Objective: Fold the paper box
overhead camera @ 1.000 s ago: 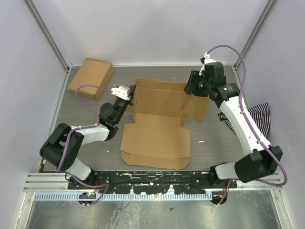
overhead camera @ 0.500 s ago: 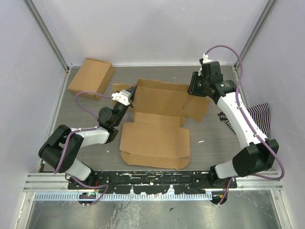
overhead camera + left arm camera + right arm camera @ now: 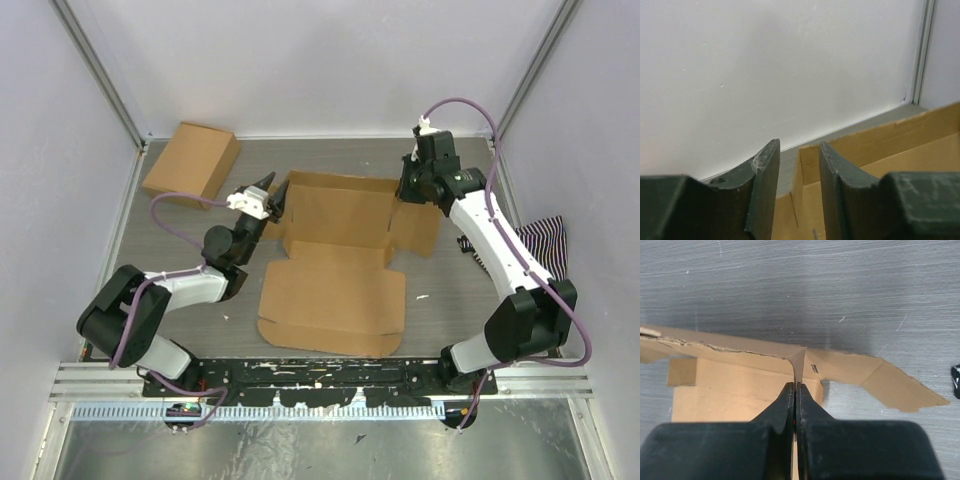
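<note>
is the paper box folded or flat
Partly folded: the paper box has rear walls raised, but its front panel lies flat.

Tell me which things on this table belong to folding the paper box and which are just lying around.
For the job:
- the paper box, partly folded
- the right gripper, shut on a flap at its right corner
- the left gripper, open at its left corner

Lying about:
- the smaller brown box, far left
- the striped cloth, right edge

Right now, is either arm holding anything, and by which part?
The right gripper pinches the paper box by an upright flap at its right corner. The left gripper is open, gripping nothing.
</note>
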`<action>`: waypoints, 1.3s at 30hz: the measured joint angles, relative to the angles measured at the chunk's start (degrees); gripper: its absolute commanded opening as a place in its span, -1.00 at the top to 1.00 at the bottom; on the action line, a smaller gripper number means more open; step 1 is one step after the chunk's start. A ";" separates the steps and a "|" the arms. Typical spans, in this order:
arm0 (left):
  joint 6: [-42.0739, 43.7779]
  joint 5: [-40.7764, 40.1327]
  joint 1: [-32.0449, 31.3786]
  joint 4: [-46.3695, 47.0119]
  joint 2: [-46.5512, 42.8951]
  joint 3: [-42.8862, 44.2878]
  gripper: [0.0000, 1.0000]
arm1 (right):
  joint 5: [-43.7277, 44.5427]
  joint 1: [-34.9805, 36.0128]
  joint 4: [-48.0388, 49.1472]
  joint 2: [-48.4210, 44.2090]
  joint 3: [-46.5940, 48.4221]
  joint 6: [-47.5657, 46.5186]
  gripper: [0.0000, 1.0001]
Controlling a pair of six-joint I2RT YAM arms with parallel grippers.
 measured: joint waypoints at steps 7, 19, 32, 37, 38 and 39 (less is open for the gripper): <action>-5.75 -2.67 -0.13 -11.65 -10.69 0.42 0.19 | 2.56 0.11 9.53 -4.35 -10.47 0.15 0.98; -11.45 -3.23 -0.13 -62.71 -18.95 19.89 0.31 | 8.35 2.99 30.73 -16.90 -30.49 0.26 0.98; -17.57 2.25 -0.20 -77.75 -14.45 22.62 0.36 | 9.70 6.47 44.54 -24.63 -39.52 -1.66 0.98; -18.84 2.34 -0.35 -79.12 -13.77 23.08 0.46 | 9.75 6.95 46.58 -24.81 -40.61 -1.79 0.98; -19.02 2.29 -0.39 -79.54 -13.29 23.58 0.52 | 9.75 7.06 46.82 -24.83 -40.94 -1.81 0.98; -19.17 2.23 -0.44 -79.82 -12.70 24.06 0.60 | 9.77 7.08 46.97 -24.87 -41.22 -1.79 0.98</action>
